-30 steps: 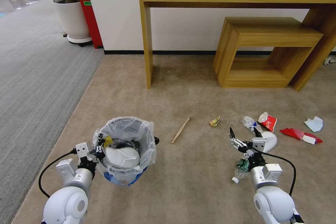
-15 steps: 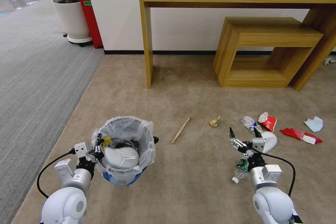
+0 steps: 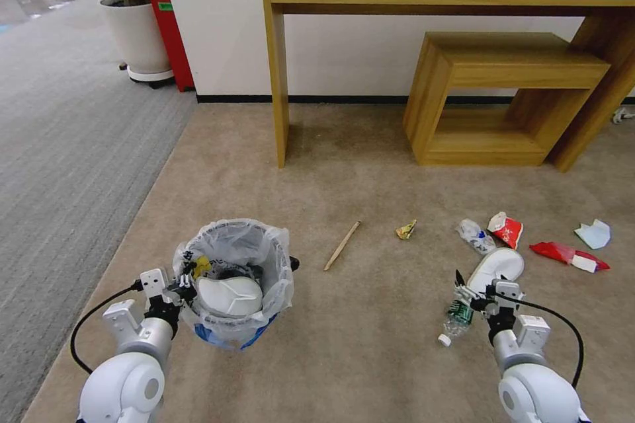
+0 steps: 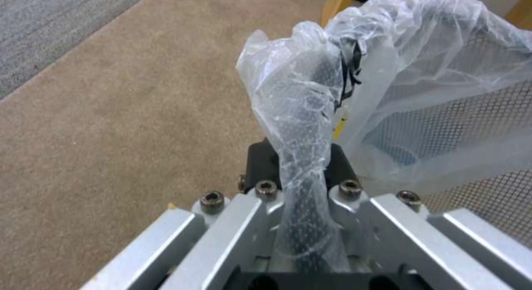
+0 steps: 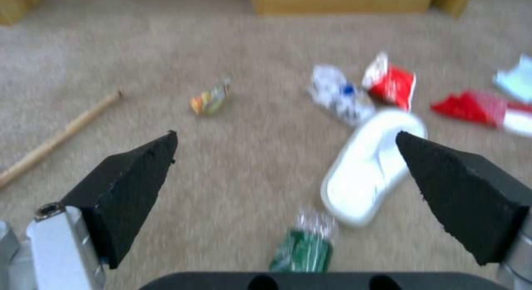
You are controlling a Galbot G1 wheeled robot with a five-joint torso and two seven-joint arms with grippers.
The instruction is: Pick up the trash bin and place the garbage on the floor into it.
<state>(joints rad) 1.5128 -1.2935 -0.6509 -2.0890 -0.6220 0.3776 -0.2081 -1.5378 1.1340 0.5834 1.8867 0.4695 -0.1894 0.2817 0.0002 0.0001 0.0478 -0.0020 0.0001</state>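
The trash bin, black mesh lined with a clear bag, hangs at the lower left with a white slipper inside. My left gripper is shut on the bin's rim, bag and mesh pinched between its jaws. My right gripper is open low over the carpet. Just under it lies a green-labelled plastic bottle, beside another white slipper. More garbage lies beyond: a wooden stick, a yellow wrapper, a crushed cup, red wrappers and a light-blue mask.
A wooden desk and a low wooden shelf stand against the far wall. A white plant pot and a red box are at the far left. Grey carpet borders the beige floor.
My right gripper has drawn back toward me and dropped lower, from beside the slipper's toe to over the bottle. The bin and left gripper have hardly moved.
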